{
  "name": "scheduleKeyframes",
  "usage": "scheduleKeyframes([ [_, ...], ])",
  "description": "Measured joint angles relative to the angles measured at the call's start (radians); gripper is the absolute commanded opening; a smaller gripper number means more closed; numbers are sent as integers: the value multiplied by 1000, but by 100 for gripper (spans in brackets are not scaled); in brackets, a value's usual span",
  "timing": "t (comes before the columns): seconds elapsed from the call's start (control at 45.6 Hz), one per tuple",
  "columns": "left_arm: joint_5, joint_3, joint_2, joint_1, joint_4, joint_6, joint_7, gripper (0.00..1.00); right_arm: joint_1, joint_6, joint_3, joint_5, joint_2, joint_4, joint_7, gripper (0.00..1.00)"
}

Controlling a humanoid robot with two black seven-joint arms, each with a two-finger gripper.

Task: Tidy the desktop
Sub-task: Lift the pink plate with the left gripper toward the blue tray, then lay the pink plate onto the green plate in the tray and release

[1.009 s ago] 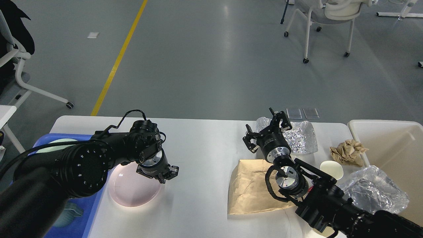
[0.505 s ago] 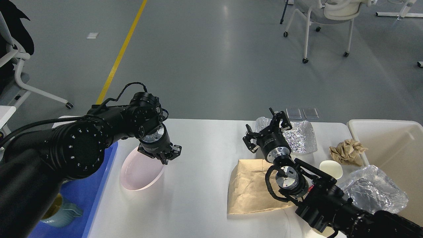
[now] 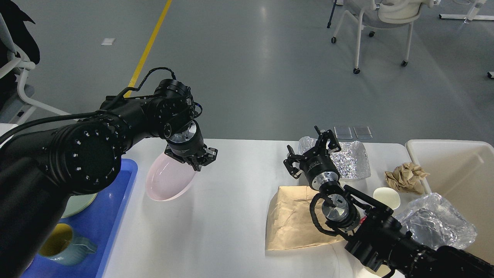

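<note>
Left gripper clamping tilted pink plate above desktop near blue tray edge, right gripper jaws wide.

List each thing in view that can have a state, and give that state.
Left gripper: shut on pink plate.
Pink plate: lifted, tilted.
Right gripper: open, holding nothing.
Paper bag: flat on the desktop.
Brown paper: crumpled.
Mug: upright in blue tray.

A glossy grey floor reflects overhead light; a yellow line crosses it. A white wheeled chair stands far right.
</note>
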Motion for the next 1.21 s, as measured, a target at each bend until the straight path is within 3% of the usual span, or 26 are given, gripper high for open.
scheduleKeyframes([
  [0.132,5,3,26,-9,0,0,29,0,0,0,0,0,0,0,0,100],
  [0.241,13,3,87,6,0,0,109,0,0,0,0,0,0,0,0,100],
  [0.373,19,13,156,14,-1,0,132,0,0,0,0,0,0,0,0,100],
  [0.79,72,9,386,142,3,0,137,0,0,0,0,0,0,0,0,100],
  [1.207,114,3,394,244,37,69,137,0,0,0,0,0,0,0,0,100],
])
